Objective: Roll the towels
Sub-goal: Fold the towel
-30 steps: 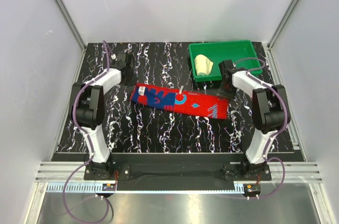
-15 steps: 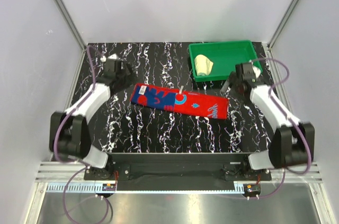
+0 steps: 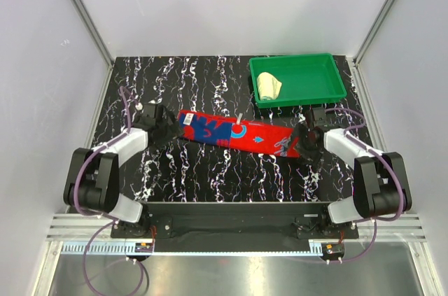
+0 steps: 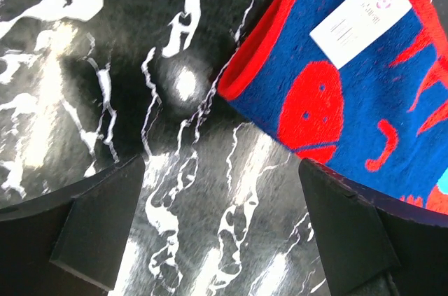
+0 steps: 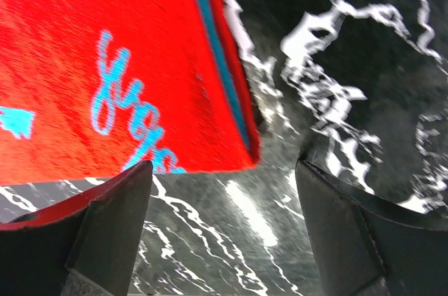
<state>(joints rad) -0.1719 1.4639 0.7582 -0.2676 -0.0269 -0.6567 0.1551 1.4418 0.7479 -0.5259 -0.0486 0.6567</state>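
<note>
The red towel (image 3: 238,134) with teal-blue patterns lies flat as a long strip across the middle of the marbled table. My left gripper (image 3: 162,130) is low at its left end, open. In the left wrist view the towel's blue-and-red corner (image 4: 336,79) with a white label (image 4: 360,16) lies just ahead of the left gripper (image 4: 224,233), with only table between the fingers. My right gripper (image 3: 308,142) is open at the right end; the towel's red corner (image 5: 105,65) lies ahead of the right gripper (image 5: 224,233). The pale yellow towel (image 3: 268,85) sits bunched in the tray.
A green plastic tray (image 3: 329,82) stands at the back right of the table, just behind the right arm. White walls with metal rails close in the table on the left, right and back.
Both arms have moved from the back of the table to the red towel's two ends. Both sets of jaws have opened wide.
</note>
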